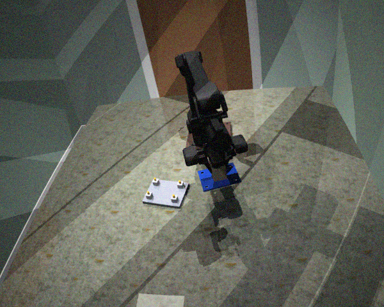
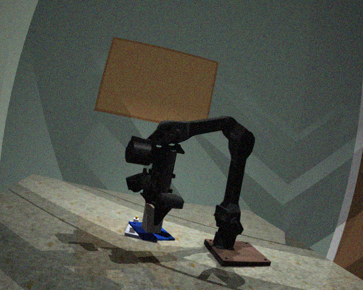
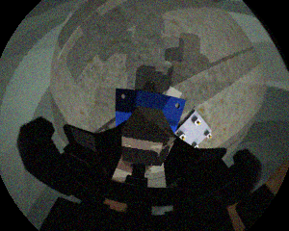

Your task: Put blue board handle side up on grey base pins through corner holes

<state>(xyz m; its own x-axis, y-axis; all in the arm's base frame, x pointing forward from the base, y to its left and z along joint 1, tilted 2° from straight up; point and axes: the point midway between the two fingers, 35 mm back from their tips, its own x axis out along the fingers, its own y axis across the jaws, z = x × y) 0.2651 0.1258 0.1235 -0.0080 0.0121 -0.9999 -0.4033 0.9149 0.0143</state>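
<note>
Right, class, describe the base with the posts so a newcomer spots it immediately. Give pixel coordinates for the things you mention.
Find the black arm [image 1: 207, 99] [image 2: 241, 168] on the table [image 1: 96, 231] [image 2: 91, 212]. Near the blue board [image 1: 208, 183] [image 2: 141, 232] [image 3: 149, 99] below its gripper sits a pale grey slab [image 1: 166, 193] [image 2: 130, 234] [image 3: 195, 129]. Unlike the board, it carries four gold-tipped posts.

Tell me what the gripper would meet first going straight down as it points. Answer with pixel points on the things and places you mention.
Probably the table [image 1: 119, 238] [image 2: 81, 204] [image 3: 101, 72], under the board [image 1: 205, 183] [image 2: 138, 230] [image 3: 122, 108] that the gripper [image 1: 219, 178] [image 2: 152, 230] [image 3: 146, 126] holds; the depth of the gap is unclear.

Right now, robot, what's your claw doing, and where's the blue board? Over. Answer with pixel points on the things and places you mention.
Claw [image 1: 220, 176] [image 2: 152, 229] shut on blue board [image 1: 207, 183] [image 2: 138, 231] [image 3: 149, 100]. Board beside grey base [image 1: 166, 193] [image 3: 193, 131], not on its pins. Nothing seen blocking between them.
</note>
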